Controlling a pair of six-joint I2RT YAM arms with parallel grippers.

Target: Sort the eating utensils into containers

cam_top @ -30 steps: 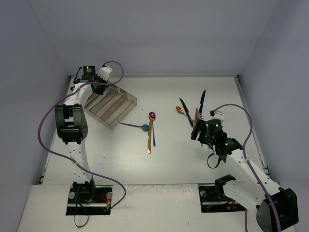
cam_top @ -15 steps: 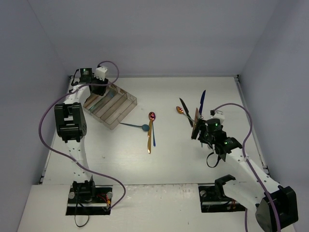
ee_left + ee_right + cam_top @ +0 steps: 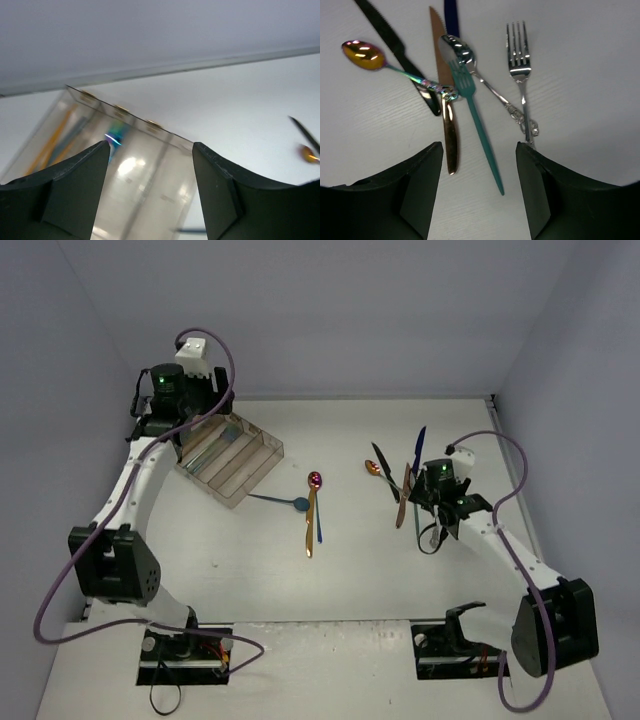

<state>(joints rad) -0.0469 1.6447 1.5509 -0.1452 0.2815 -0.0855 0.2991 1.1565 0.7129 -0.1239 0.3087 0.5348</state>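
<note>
Teal fork (image 3: 481, 136) between copper knife (image 3: 450, 142) and silver fork (image 3: 519, 70)

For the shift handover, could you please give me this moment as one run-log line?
left jaws: open, above tray | right jaws: open, above teal fork in utensil cluster | tray: some utensils inside | sorting: unfinished
</note>
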